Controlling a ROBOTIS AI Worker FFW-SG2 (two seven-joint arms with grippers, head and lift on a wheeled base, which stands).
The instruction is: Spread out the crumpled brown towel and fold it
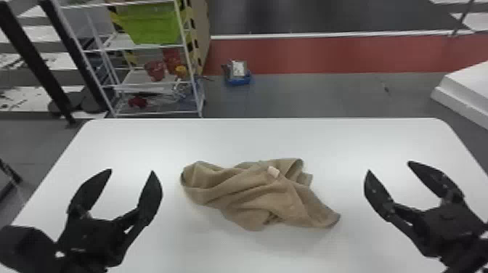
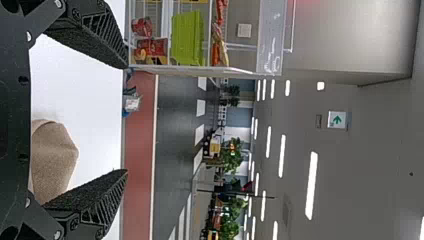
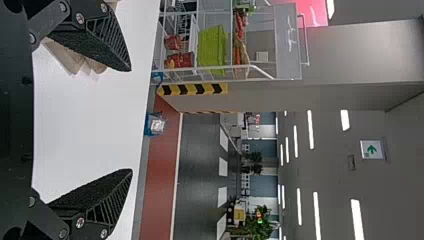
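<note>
The brown towel (image 1: 250, 192) lies crumpled in loose folds on the white table (image 1: 232, 141), a small pale tag on its upper side. My left gripper (image 1: 131, 172) stands open to the left of the towel, apart from it. On the towel's other side, farther off, my right gripper (image 1: 388, 167) is open too, nothing between its fingers. In the left wrist view, part of the towel (image 2: 52, 157) appears beyond my left gripper (image 2: 126, 118). The right wrist view has a bit of towel (image 3: 67, 57) behind one finger of my right gripper (image 3: 131, 120).
Beyond the table's far left edge stands a white wire shelf (image 1: 152, 81) with a green bin (image 1: 150, 23). A small blue item (image 1: 238, 74) lies on the floor behind the table. A white platform (image 1: 468, 89) is at the far right.
</note>
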